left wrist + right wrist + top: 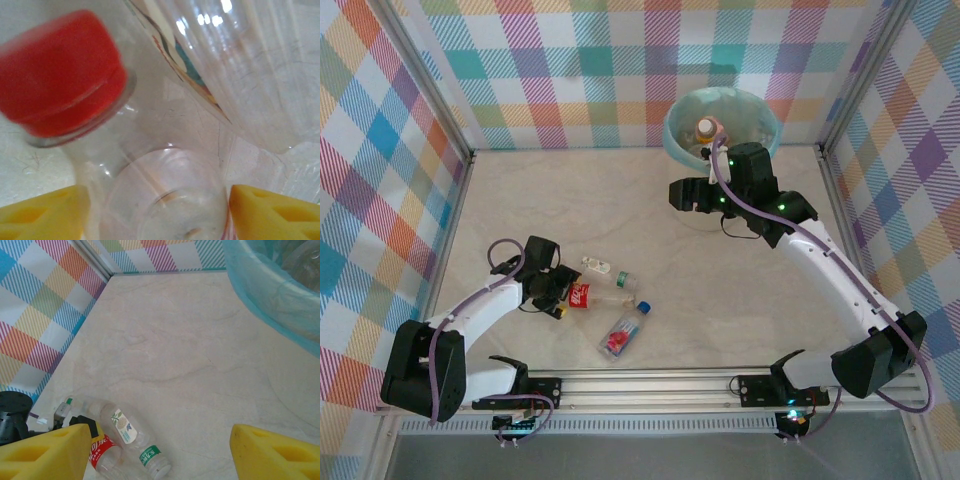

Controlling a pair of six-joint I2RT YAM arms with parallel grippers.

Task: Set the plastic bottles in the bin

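Left gripper (159,202): jaws closing on bottle (165,175) between them. Right gripper (160,440): jaws wide, empty. Risk: slick round bottle squirting forward.

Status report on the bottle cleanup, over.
Left hand straddles clear red-capped plastic bottle, grip unconfirmed. Right hand open, empty, near round teal-lined bin. Second clear bottle lies right beside it.
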